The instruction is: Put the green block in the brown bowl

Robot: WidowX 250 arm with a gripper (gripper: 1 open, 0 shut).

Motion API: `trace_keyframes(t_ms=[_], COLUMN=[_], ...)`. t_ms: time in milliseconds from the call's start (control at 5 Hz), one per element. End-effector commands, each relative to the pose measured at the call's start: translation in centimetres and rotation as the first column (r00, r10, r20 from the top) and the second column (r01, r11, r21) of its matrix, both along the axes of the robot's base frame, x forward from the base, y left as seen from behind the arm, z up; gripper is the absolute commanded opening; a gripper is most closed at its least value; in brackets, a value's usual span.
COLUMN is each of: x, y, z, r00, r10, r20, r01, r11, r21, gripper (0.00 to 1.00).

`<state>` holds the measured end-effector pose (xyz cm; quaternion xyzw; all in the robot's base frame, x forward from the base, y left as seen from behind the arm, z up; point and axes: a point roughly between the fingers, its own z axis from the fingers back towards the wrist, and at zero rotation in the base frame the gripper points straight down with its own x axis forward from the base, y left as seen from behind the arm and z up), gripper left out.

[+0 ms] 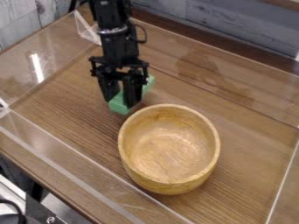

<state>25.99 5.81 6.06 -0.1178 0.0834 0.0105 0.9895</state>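
Note:
The black gripper (122, 94) points down at the table, left of and behind the brown bowl. Its fingers are shut on the green block (121, 107), a small bright-green piece showing below and to the right of the fingers. The block hangs a little above the wooden tabletop, just outside the bowl's rim. The brown bowl (163, 181) is a large round light-wood bowl standing upright in the middle foreground, with nothing inside it. The fingers hide much of the block.
A low clear plastic wall (70, 179) rings the wooden tabletop (222, 83) on the front, left and right. Grey planks (251, 22) form the back wall. Dark equipment (17, 206) sits at the bottom left, outside the enclosure.

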Motion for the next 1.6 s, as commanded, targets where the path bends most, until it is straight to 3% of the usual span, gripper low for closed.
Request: trace_keyframes(t_ms=[0, 200, 600, 1200, 1400], x=[1.3, 1.5, 2.0, 4.0, 1.2], y=[0.0, -0.3, -2.6, -0.5, -3.5], z=[3.2, 4.2, 7.8, 8.1, 7.9], r00=[0.997, 0.995, 0.990, 0.980, 0.981], r10=[0.000, 0.007, 0.008, -0.014, -0.075], r20=[0.080, 0.096, 0.139, 0.198, 0.176], r01=[-0.002, -0.008, -0.007, 0.009, 0.071], r11=[1.000, 1.000, 1.000, 1.000, 0.997], r21=[0.015, 0.011, -0.006, 0.027, 0.028], gripper=[0.00, 0.00, 0.00, 0.00, 0.00])
